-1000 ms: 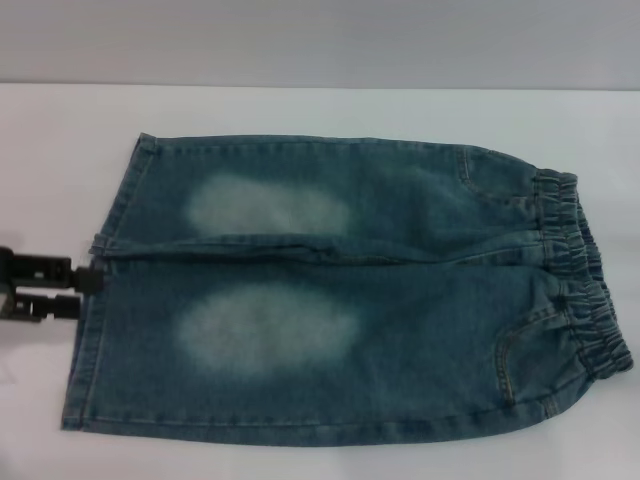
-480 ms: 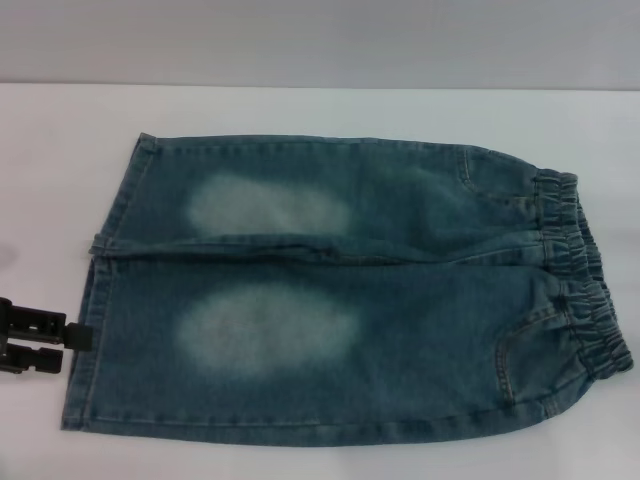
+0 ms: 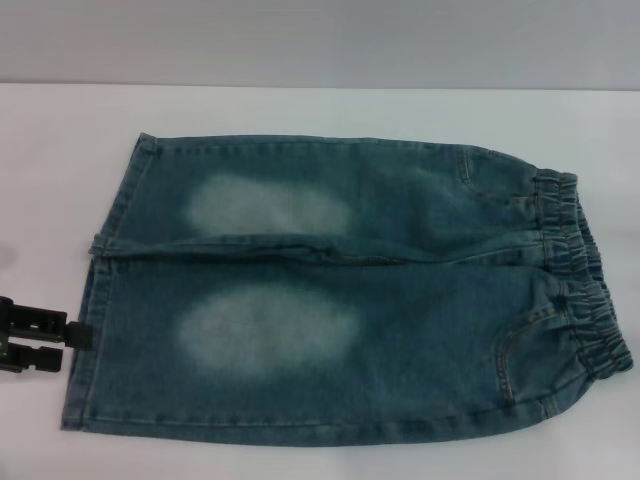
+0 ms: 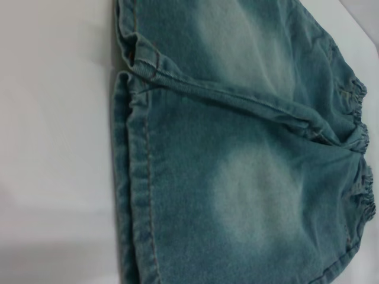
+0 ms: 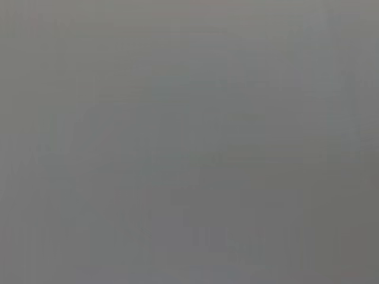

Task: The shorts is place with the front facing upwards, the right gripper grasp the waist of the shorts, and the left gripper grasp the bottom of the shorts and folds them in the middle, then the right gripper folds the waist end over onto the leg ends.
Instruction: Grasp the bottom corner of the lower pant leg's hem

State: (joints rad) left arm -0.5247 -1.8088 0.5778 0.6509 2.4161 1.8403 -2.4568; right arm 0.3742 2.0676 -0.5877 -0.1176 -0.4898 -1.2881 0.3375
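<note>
Shorts (image 3: 340, 290) lie flat on the white table (image 3: 300, 105), front up, the waist (image 3: 580, 275) toward the robot's right and the leg ends (image 3: 95, 300) toward its left. The right gripper is out of sight; its wrist view gives only blank grey. The left gripper (image 3: 72, 335) is cut off at the head view's edge, its two prongs wide open and holding nothing, its tips at the nearer leg's hem. Bare table surrounds the denim on the far and left sides.

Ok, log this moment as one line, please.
shorts: flat on table, unfolded | left gripper: open, beside near leg hem, not gripping | right gripper: out of view | fold: not begun
</note>
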